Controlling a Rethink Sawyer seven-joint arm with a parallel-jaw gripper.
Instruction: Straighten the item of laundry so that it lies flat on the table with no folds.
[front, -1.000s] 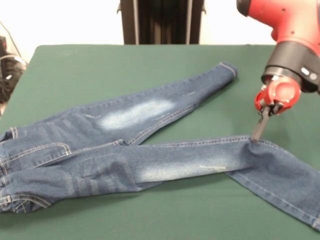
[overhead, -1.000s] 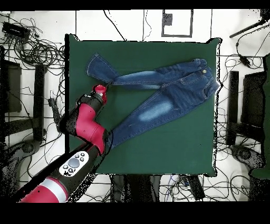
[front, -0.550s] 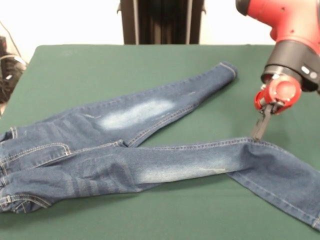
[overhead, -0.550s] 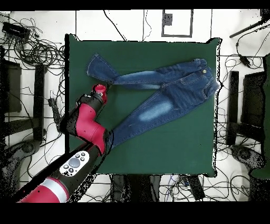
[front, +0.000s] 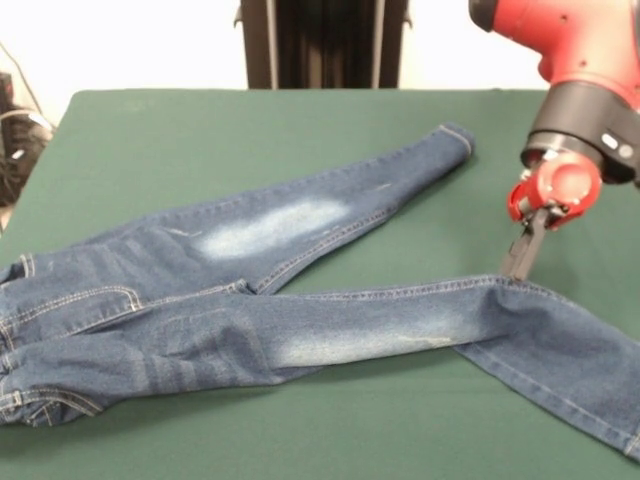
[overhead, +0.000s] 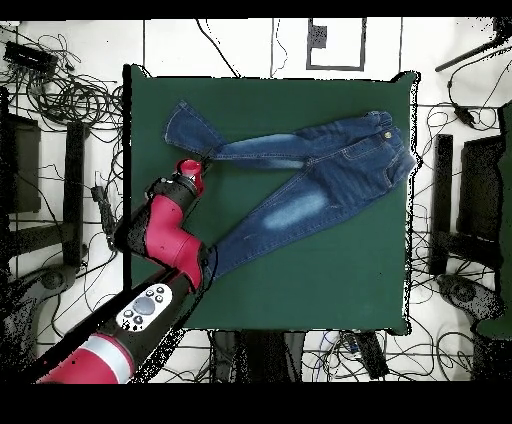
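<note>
The jeans (front: 250, 300) lie on the table (front: 300, 130), waist at front-view left; the tool (front: 517, 268) touches the nearer leg's bend.

The gripper (front: 517, 268) still touches the jeans (front: 300, 300) at the bent leg.

A red and black robot arm is reaching downward, its slim dark end effector (front: 518, 264) pointing down, pressed together.

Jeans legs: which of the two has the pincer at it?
The bent leg nearer the camera; the pincer meets its kink. The straight leg lies apart.
</note>
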